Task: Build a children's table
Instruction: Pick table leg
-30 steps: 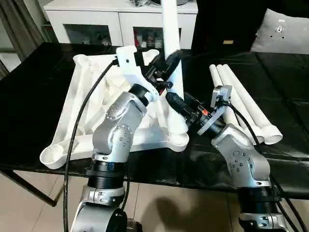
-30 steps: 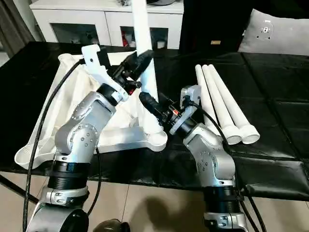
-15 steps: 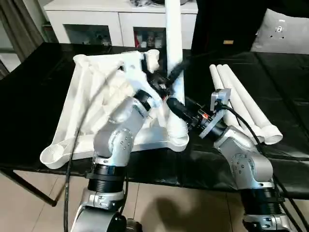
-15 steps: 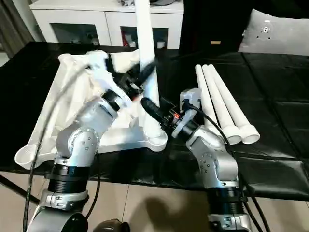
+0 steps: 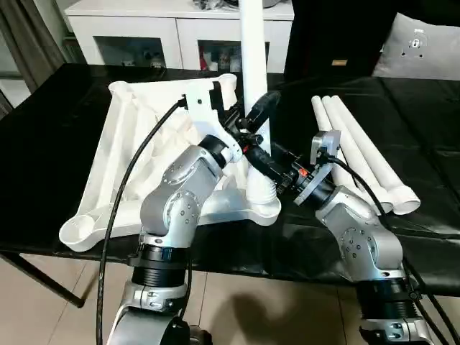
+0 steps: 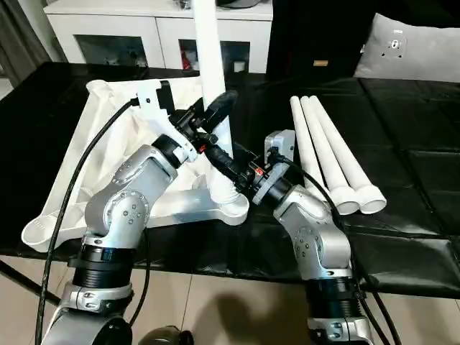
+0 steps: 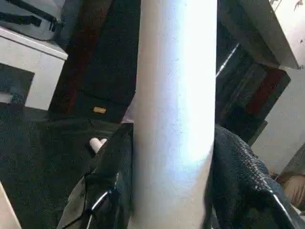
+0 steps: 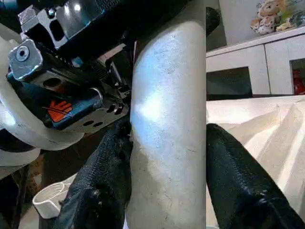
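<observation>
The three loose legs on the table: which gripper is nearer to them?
Right. The right gripper holds the upright leg on the side nearer the loose legs; the left gripper grips higher, farther away.

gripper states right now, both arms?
Left gripper: closed on the upright leg, above the right one.
Right gripper: closed on the same leg, lower, near the tabletop corner socket.

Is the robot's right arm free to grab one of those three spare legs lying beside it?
Probably not yet. The right end effector is clamped on the upright leg in the tabletop's corner socket. The spare legs lie close, unobstructed, once it lets go.
</observation>
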`<state>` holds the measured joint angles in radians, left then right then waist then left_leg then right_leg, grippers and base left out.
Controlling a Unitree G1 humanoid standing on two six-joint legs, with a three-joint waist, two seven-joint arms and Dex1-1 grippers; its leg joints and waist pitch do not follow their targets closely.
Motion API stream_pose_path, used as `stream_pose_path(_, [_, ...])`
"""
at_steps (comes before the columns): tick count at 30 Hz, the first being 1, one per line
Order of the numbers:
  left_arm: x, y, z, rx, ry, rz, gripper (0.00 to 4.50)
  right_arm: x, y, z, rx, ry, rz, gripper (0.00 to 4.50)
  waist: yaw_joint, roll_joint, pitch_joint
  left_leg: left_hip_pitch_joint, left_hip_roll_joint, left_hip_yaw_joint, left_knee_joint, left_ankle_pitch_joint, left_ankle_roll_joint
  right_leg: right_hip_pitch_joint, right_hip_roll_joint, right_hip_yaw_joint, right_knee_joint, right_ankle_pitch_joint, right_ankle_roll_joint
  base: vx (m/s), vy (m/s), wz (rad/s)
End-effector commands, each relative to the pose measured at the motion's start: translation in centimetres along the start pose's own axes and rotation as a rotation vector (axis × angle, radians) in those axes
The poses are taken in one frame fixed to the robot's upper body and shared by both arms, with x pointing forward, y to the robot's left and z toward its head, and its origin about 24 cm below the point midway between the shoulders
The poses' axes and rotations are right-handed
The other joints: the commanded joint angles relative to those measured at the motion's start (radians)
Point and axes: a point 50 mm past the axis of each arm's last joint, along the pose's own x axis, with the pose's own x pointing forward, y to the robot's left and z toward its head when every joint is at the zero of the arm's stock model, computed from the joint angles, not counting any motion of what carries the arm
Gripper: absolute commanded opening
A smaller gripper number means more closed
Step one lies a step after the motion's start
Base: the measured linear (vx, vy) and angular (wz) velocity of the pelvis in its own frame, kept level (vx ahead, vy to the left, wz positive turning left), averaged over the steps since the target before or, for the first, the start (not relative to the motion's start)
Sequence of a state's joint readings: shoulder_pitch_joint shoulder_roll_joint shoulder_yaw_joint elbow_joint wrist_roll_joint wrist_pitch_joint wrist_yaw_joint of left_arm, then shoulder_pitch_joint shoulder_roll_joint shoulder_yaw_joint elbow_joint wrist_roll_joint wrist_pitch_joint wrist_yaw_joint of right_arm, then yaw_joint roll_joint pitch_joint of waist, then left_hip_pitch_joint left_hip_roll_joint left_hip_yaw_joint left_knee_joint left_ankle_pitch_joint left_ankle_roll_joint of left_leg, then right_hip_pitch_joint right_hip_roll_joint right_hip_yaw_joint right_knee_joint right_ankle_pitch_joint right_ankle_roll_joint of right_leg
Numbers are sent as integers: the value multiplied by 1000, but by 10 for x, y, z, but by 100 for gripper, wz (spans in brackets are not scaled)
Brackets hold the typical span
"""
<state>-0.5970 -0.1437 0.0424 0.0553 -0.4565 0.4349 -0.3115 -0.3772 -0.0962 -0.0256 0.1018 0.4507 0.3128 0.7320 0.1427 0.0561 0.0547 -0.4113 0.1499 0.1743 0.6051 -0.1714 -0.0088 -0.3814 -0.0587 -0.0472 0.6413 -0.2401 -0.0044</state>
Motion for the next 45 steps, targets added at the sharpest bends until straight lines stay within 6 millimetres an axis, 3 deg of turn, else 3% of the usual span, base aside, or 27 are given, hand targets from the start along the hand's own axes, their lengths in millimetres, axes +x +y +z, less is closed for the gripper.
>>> stream_pose_path(1, [4,-4,1,16,2,-4,186,4,-2,-5,-25,62,-48,186,-1,0,-72,27,86,-43,-66,-138,44,41,-100,48,-78,51,-207,0,0,0])
stream_pose_path(2, [4,-3,0,31,13,0,185,4,-3,-7,-11,74,-60,186,-2,-1,-72,26,84,-42,-65,-137,43,40,-98,48,-77,54,-206,0,0,0])
stream_pose_path(5, [3,3,1,59,24,16,185,4,-9,-3,53,48,-120,256,-4,-2,-73,28,83,-42,-66,-138,43,41,-99,48,-76,52,-208,0,0,0])
stream_pose_path(8, [2,8,4,93,29,25,185,3,-13,4,72,6,-132,277,-3,-2,-73,29,85,-43,-68,-146,35,41,-101,48,-77,38,-208,0,0,0])
stream_pose_path(10, [2,11,6,117,34,17,185,1,-13,8,-35,8,-91,289,1,-2,-75,30,86,-41,-65,-134,29,39,-101,48,-74,60,-201,0,0,0])
stream_pose_path(14, [2,13,9,140,43,-3,185,-2,-12,12,-78,46,-38,328,2,-18,-74,25,81,-38,-61,-97,56,44,-101,47,-71,95,-202,0,0,0])
stream_pose_path(17, [1,14,9,146,64,-32,184,-3,-17,18,-195,40,-96,347,1,-16,-74,24,81,-37,-60,-96,57,41,-105,47,-72,55,-203,0,0,0])
stream_pose_path(19, [1,16,11,149,80,-57,184,-10,-13,16,-50,155,67,347,2,-18,-73,28,80,-37,-59,-100,68,46,-98,48,-74,37,-206,0,0,0])
stream_pose_path(24, [-1,15,11,29,110,-160,184,-16,-16,34,109,115,147,347,7,-20,-75,27,80,-35,-54,-71,88,42,-102,46,-69,51,-238,0,0,0])
stream_pose_path(27, [-4,11,14,-56,111,-244,184,-21,-12,39,108,103,262,347,11,-23,-76,26,79,-31,-49,-67,96,42,-103,45,-68,52,-255,0,0,0])
stream_pose_path(31, [-5,6,18,-69,116,-318,184,-23,-13,38,100,157,283,347,13,-26,-75,24,79,-32,-49,-57,101,40,-101,44,-68,39,-247,0,0,0])
stream_pose_path(38, [-6,-2,22,-32,123,-414,184,-23,-11,39,84,225,327,347,15,-26,-72,26,81,-33,-53,-86,75,40,-103,46,-74,-29,-233,0,0,0])
stream_pose_path(39, [-7,-4,22,-20,125,-437,184,-23,-11,38,81,239,338,347,14,-30,-72,25,80,-32,-53,-80,78,41,-102,46,-74,-25,-231,0,0,0])
stream_pose_path(45, [-9,-13,18,24,155,-504,184,-22,-9,32,90,280,369,347,19,-28,-76,24,81,-32,-48,-50,92,39,-102,46,-67,18,-237,0,0,0])
